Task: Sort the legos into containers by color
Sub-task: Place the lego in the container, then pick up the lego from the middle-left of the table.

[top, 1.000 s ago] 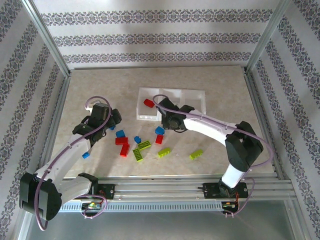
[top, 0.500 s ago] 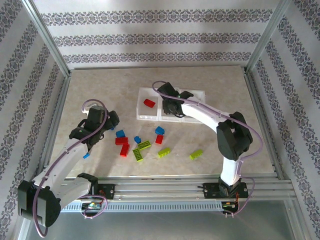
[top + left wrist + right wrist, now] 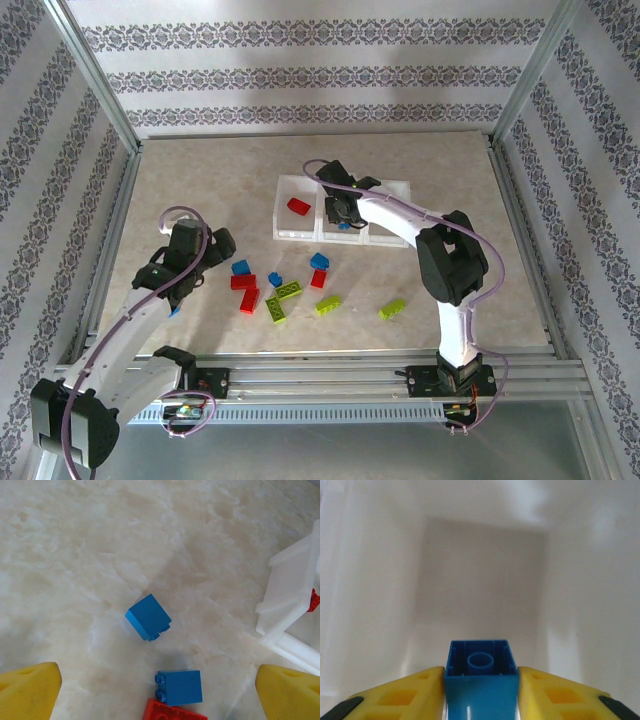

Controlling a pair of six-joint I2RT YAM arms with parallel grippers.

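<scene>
We see R gripper (image 3: 481, 690) pinching a blue lego (image 3: 480, 666), hollow underside to cam, over the tray's (image 3: 392, 186) mid compartment, prob. to keep it apart from the red lego (image 3: 298, 206) in the left one. L gripper (image 3: 222, 250) spread wide above loose legos (image 3: 290, 290) on the marbled table (image 3: 200, 180). Glossy hard plastic bricks; tray walls thin, translucent.

loose red, blue, lime legos (image 3: 289, 291) beside a clear tray (image 3: 395, 190); red brick (image 3: 298, 206) in left compartment, blue brick (image 3: 480, 661) in right gripper (image 3: 480, 679)

Red brick (image 3: 298, 206), blue brick (image 3: 480, 665), lime green brick (image 3: 392, 308); whitish clear tray (image 3: 392, 188); beige marbled tabletop (image 3: 200, 170); grey-striped damask walls (image 3: 320, 75); yellow right-gripper fingers (image 3: 395, 697).
</scene>
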